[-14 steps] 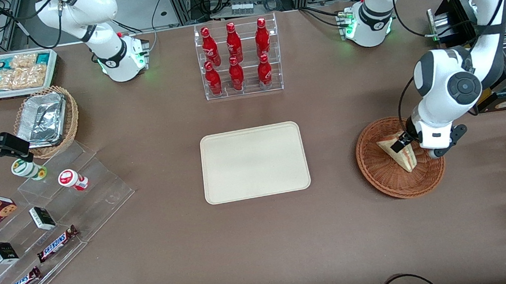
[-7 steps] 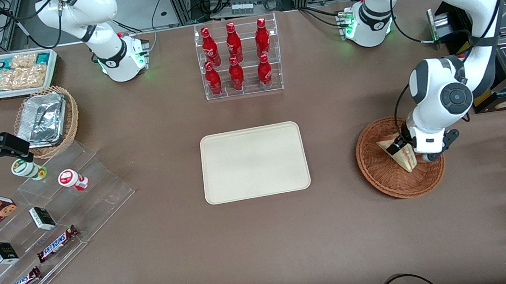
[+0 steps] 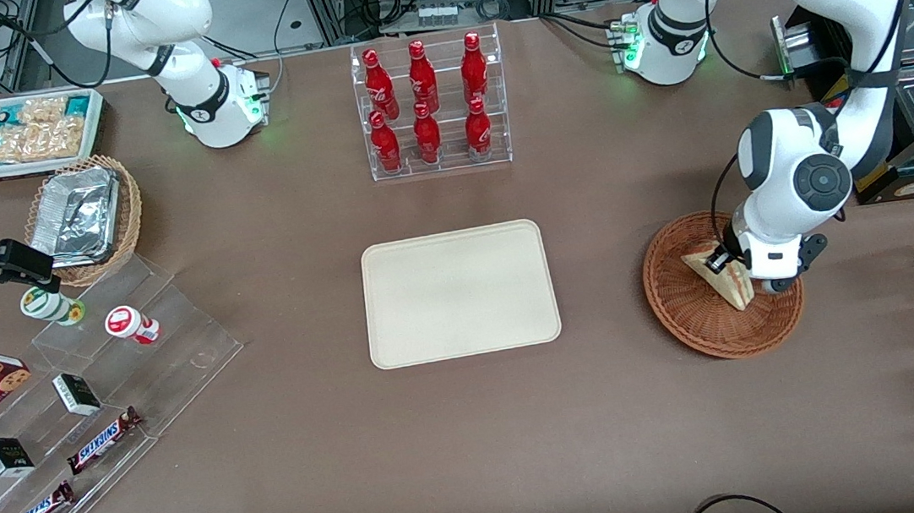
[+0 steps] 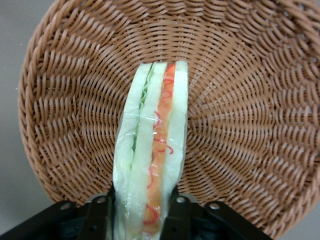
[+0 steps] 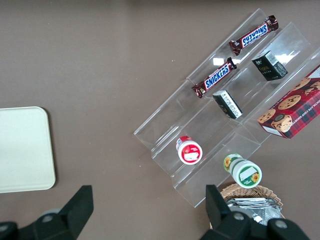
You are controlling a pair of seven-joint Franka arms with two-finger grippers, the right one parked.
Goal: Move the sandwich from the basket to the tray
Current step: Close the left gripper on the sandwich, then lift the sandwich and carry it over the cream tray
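Sandwich [image 4: 150, 160] stands on edge in basket [image 4: 250, 100], tool [image 4: 142, 210] clamped across its soft layers. Risk: wedge may deform and slip free in transit to tray [image 3: 459, 292].

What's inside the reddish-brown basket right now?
Only the sandwich, standing on edge in the basket, with the gripper shut on it. The weave beneath the sandwich is hidden.

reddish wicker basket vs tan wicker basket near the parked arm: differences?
The round reddish-brown wicker basket holds the wrapped triangular sandwich, with the left gripper fingers shut on it; the lighter tan wicker basket holds silver foil trays. The reddish one is shallower and darker. Both are round woven wicker.
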